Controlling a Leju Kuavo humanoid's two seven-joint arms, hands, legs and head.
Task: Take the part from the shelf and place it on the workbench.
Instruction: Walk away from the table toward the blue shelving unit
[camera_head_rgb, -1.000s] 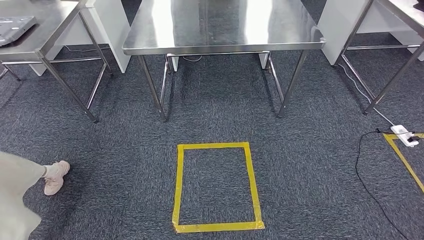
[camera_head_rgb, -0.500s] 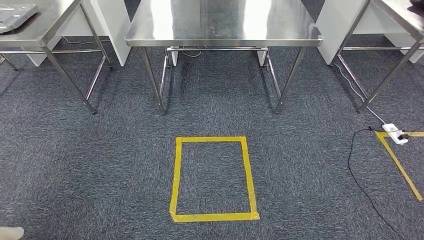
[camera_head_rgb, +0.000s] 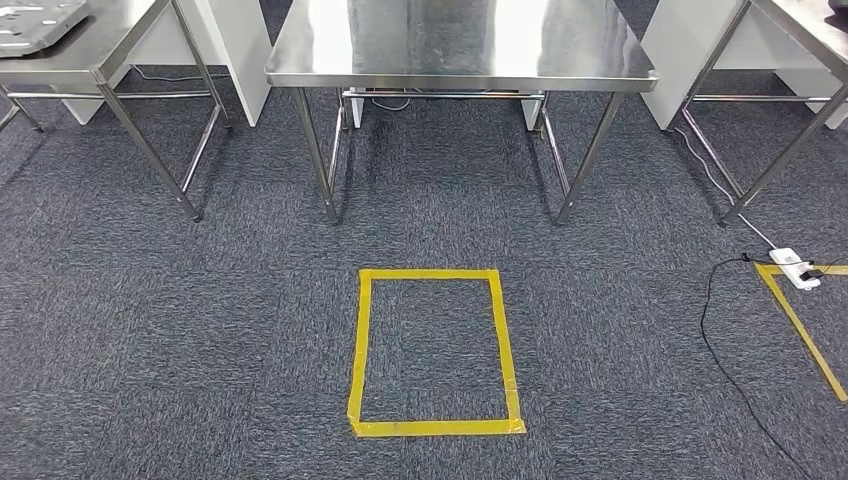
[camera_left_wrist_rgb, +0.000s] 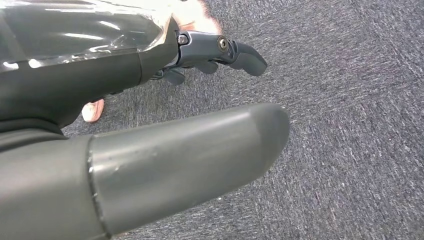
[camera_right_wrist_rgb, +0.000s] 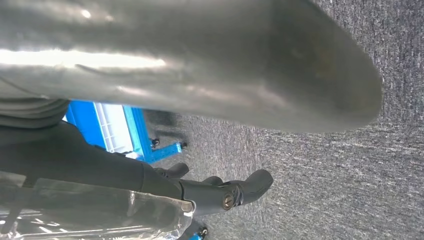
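Observation:
The steel workbench stands straight ahead in the head view, its top bare and shiny. My left hand hangs over the carpet, with its dark fingers held apart from the thick grey thumb and nothing between them. My right hand also hangs over the carpet, and its fingers are likewise apart from the thumb and hold nothing. Clear film covers the dark back of each hand. No part is in sight in either hand.
A yellow tape rectangle marks the carpet in front of the workbench. Steel tables stand left and right; the left one carries a grey tray. A power strip and black cable lie at right. A person's shoe and a blue cart are near.
The whole head view has shifted, so the camera moved. The person's leg and shoe at the lower left have dropped out of the head view.

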